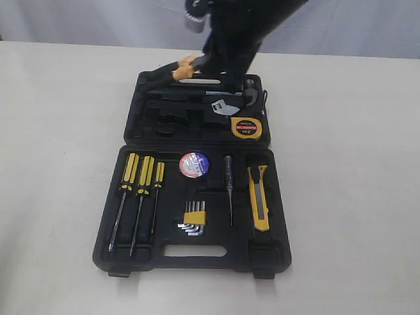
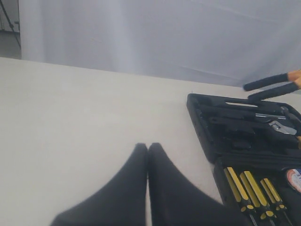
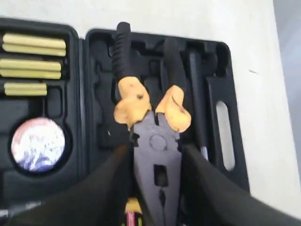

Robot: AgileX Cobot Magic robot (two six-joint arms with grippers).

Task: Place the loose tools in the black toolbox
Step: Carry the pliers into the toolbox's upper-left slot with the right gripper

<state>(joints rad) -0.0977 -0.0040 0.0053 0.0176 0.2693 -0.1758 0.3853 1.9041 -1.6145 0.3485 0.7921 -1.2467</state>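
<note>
The black toolbox [image 1: 197, 260] lies open on the table, both halves flat. Above its far half my right gripper [image 3: 157, 157] is shut on the grey head of the pliers [image 3: 156, 141]. Their orange-black handles [image 1: 174, 70] point out to the left, above the case. The white tape roll [image 1: 194, 165], the yellow-black utility knife [image 1: 260, 197] and the round yellow tape measure [image 1: 247, 128] sit in recesses of the case. My left gripper [image 2: 147, 147] is shut on nothing, over bare table left of the toolbox [image 2: 202, 123].
Three yellow-black screwdrivers [image 1: 139, 177], a hex key set [image 1: 193, 217] and a thin tester screwdriver [image 1: 229, 187] rest in the near half. A hammer [image 1: 250, 92] and wrench [image 1: 226, 107] lie in the far half. A pale curtain hangs behind the table.
</note>
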